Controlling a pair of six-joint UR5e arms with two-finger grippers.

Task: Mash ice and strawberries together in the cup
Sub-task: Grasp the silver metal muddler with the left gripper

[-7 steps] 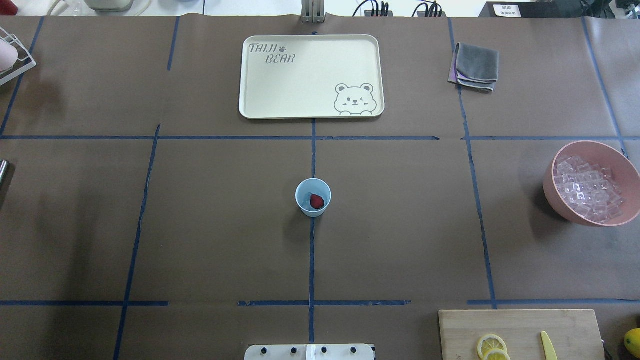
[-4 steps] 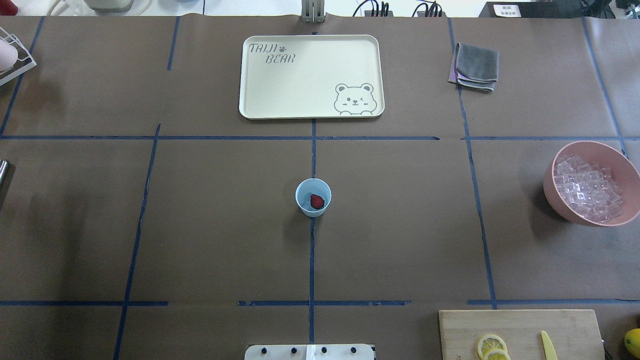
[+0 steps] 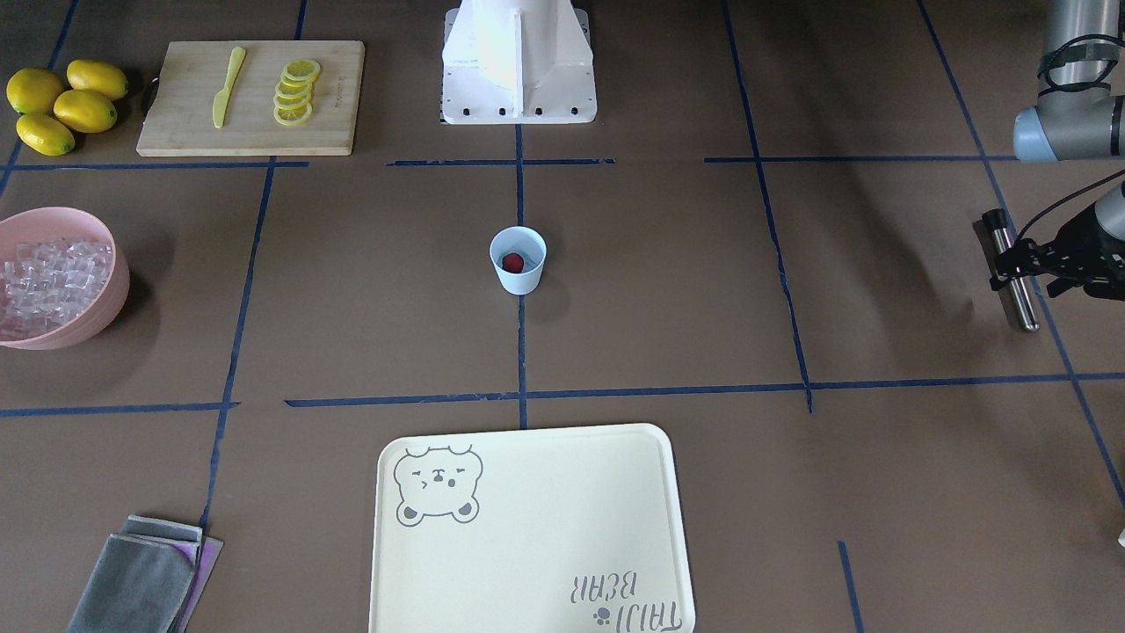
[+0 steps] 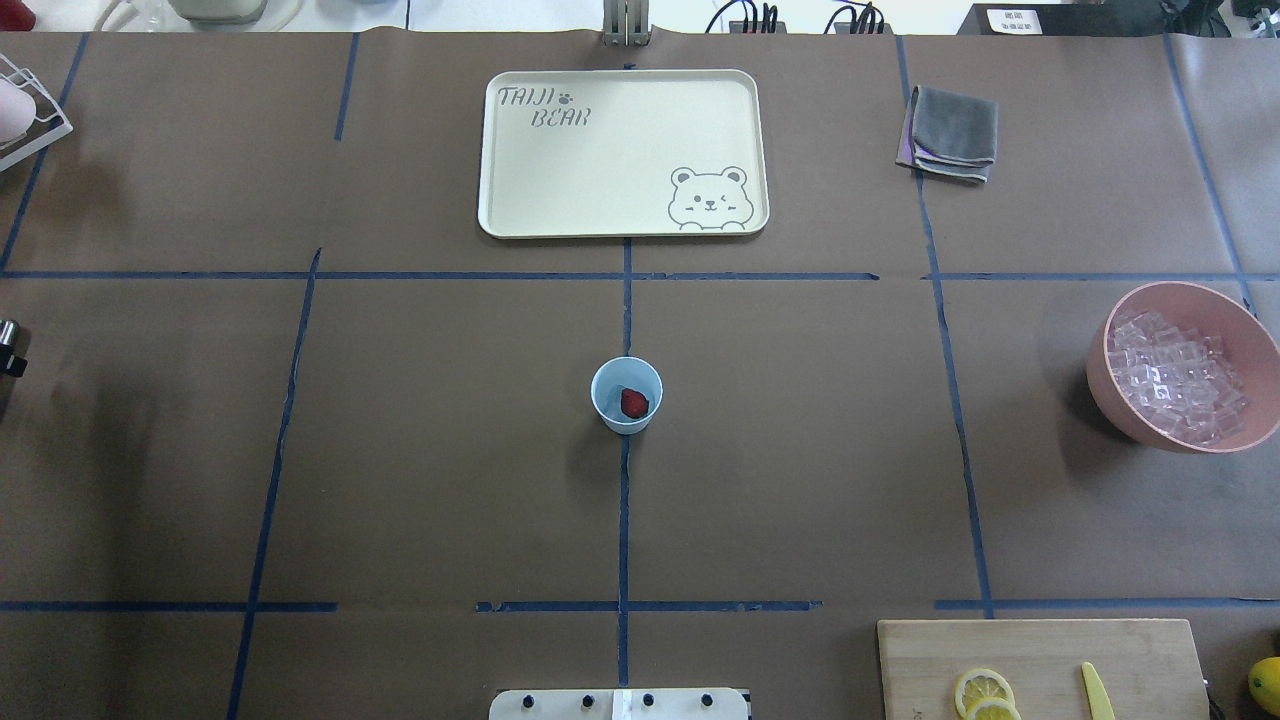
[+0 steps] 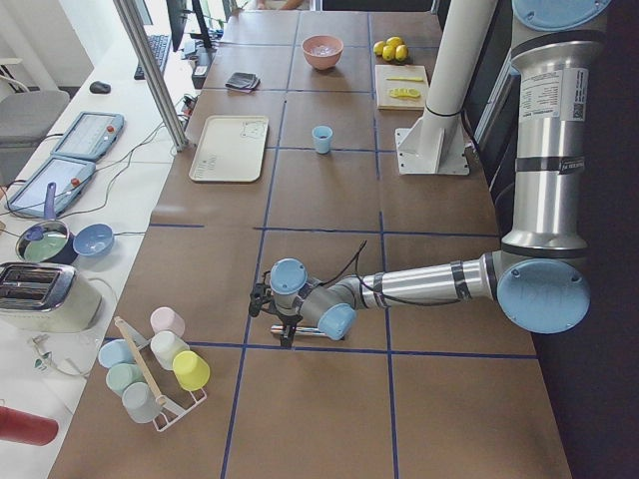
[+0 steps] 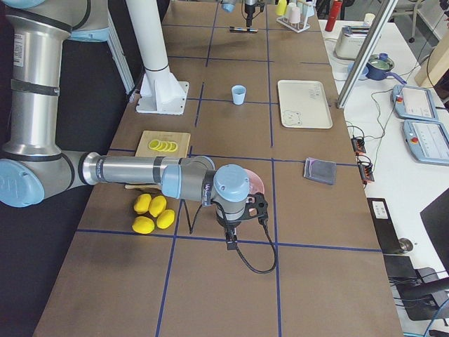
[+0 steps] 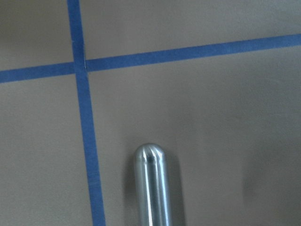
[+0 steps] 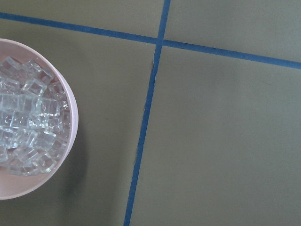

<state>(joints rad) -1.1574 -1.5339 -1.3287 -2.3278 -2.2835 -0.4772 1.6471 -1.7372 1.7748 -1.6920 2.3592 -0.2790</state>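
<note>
The light-blue cup (image 4: 606,385) stands upright at the table's middle, with one dark-red strawberry (image 4: 633,403) lying in it. The ice (image 4: 1175,375) fills a pink bowl (image 4: 1120,410) at the right edge. The right wrist view looks down on that ice (image 8: 28,122). My left gripper (image 3: 1011,265) is far to the left of the cup, open over a steel rod (image 3: 1019,303) whose rounded tip (image 7: 151,188) lies on the table. My right gripper (image 6: 233,235) is beside the pink bowl; it is open.
A cream bear tray (image 4: 620,150) lies beyond the cup, with a folded grey cloth (image 4: 950,130) to its right. A cutting board (image 4: 1040,660) with lemon slices and a yellow knife sits near right, with whole lemons (image 3: 61,101) beside it. A cup rack (image 5: 160,364) stands far left.
At the overhead view's left edge a black part of the left gripper now shows there. The cup, strawberry and bowl have not moved.
</note>
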